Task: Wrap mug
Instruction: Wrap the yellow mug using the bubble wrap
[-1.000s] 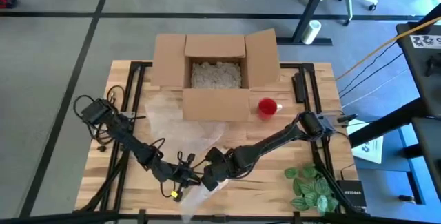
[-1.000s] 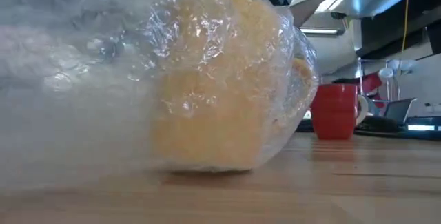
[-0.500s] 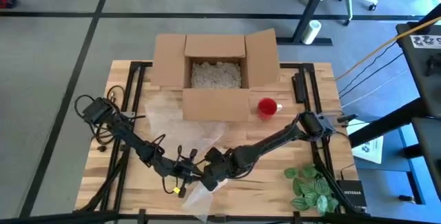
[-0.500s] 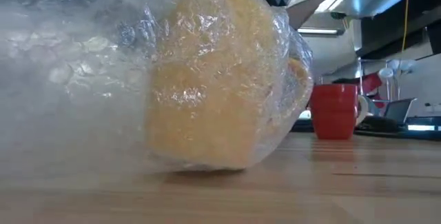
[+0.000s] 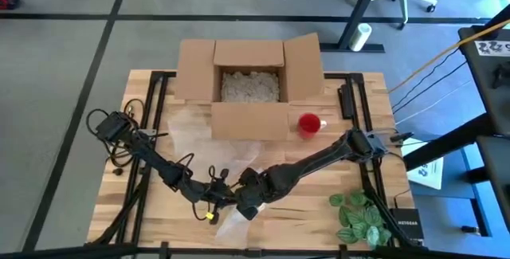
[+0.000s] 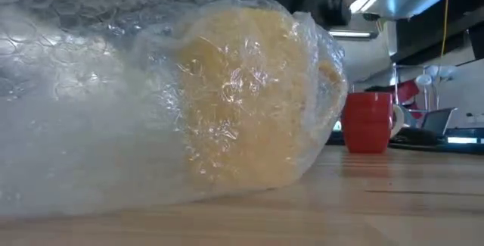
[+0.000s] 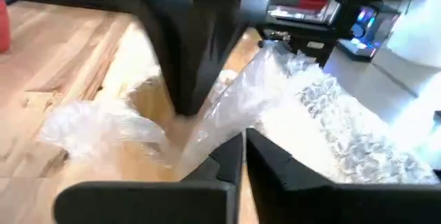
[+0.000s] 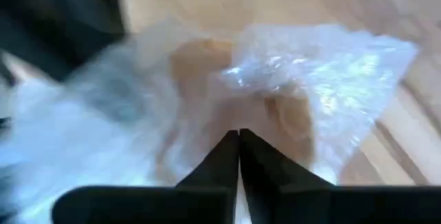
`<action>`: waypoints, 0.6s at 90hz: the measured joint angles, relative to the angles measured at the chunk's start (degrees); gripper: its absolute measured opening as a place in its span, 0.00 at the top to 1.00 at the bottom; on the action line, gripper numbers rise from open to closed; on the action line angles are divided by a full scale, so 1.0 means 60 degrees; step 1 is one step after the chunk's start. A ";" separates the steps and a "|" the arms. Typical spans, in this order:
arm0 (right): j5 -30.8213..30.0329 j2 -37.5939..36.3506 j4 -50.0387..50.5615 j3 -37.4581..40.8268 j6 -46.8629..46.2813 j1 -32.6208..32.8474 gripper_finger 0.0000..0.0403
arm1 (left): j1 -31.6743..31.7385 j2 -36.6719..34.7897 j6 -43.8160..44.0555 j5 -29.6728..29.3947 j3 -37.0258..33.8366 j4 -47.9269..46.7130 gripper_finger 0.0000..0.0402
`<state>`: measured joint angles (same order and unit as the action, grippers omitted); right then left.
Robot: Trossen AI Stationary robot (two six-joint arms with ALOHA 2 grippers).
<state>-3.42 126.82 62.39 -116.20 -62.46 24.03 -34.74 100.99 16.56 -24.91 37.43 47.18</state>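
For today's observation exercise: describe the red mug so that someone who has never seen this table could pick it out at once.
Find the open cardboard box at the far side of the wooden table. Just off its front right corner stands the red mug, upright and bare. Unlike the yellow mug near the front edge, it has no bubble wrap round it.

Glossy crinkled plastic bubble wrap (image 6: 113, 125) over a yellow mug (image 6: 249, 110), matt wooden table (image 6: 393, 200).
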 joint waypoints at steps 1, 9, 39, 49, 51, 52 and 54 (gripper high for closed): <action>-0.0008 0.0000 0.0073 -0.0076 0.0020 0.0000 1.00 | 0.0001 0.0000 0.0000 0.0000 0.0000 0.0000 1.00; -0.0359 0.0004 0.0558 -0.0714 0.0222 0.0060 1.00 | 0.0038 0.0000 0.0010 0.0028 -0.0001 -0.0012 1.00; -0.2622 -0.0033 -0.0631 -0.1605 0.1650 0.0448 1.00 | 0.0162 0.0000 -0.0001 0.0051 -0.0007 -0.0014 1.00; -0.1791 -0.0033 -0.1361 -0.0778 0.1675 0.0414 1.00 | 0.0265 0.0004 0.0000 0.0047 -0.0015 0.0022 1.00; -0.1688 -0.0033 -0.1405 -0.0592 0.1607 0.0412 1.00 | 0.0279 0.0007 -0.0004 0.0043 -0.0015 0.0018 1.00; -0.1639 -0.0033 -0.1399 -0.0516 0.1539 0.0412 1.00 | 0.0289 0.0007 -0.0004 0.0042 -0.0015 0.0018 1.00; -0.1547 -0.0021 -0.1362 -0.0368 0.1419 0.0412 1.00 | 0.0310 0.0007 -0.0004 0.0044 -0.0015 0.0022 1.00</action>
<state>-12.70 126.70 54.22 -118.41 -53.94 26.50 -32.88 101.03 16.53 -24.64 37.34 47.31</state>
